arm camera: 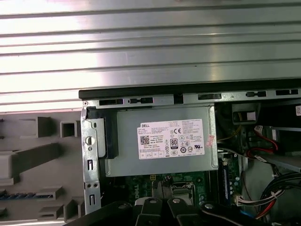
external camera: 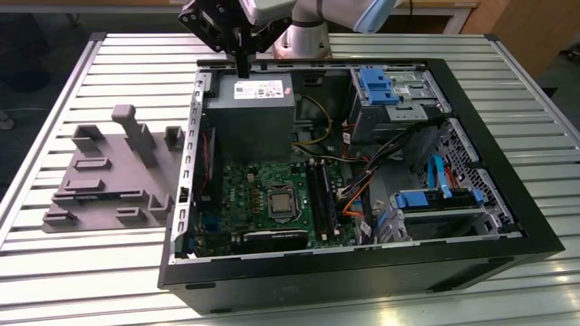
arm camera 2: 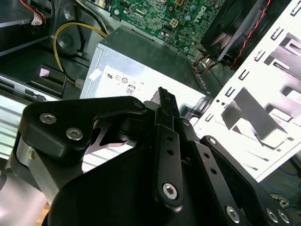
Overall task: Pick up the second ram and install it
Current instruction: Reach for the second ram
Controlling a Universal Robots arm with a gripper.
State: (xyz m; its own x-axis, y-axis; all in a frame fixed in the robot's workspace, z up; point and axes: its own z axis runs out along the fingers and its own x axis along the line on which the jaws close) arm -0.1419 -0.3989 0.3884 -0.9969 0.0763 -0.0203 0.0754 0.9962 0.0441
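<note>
Now the gripper (external camera: pixel 243 72) hangs over the far edge of the open case (external camera: pixel 363 270), its tips above the grey power supply (external camera: pixel 249 119). Its fingers are pressed together, and nothing shows between them. In the second wrist view the fingers (arm camera 2: pixel 165 122) point toward the supply's labelled top. The ram (arm camera: pixel 22 195) sits in a groove of the grey fixture (external camera: pixel 100 183), which rests on the slatted table (external camera: pixel 109 272) outside the case, at the exterior view's left. It is well apart from the gripper. Inside the case the green motherboard (external camera: pixel 263 187) lies just beside the supply, on the side nearer the exterior camera, with long black slots (external camera: pixel 322 197) along it.
</note>
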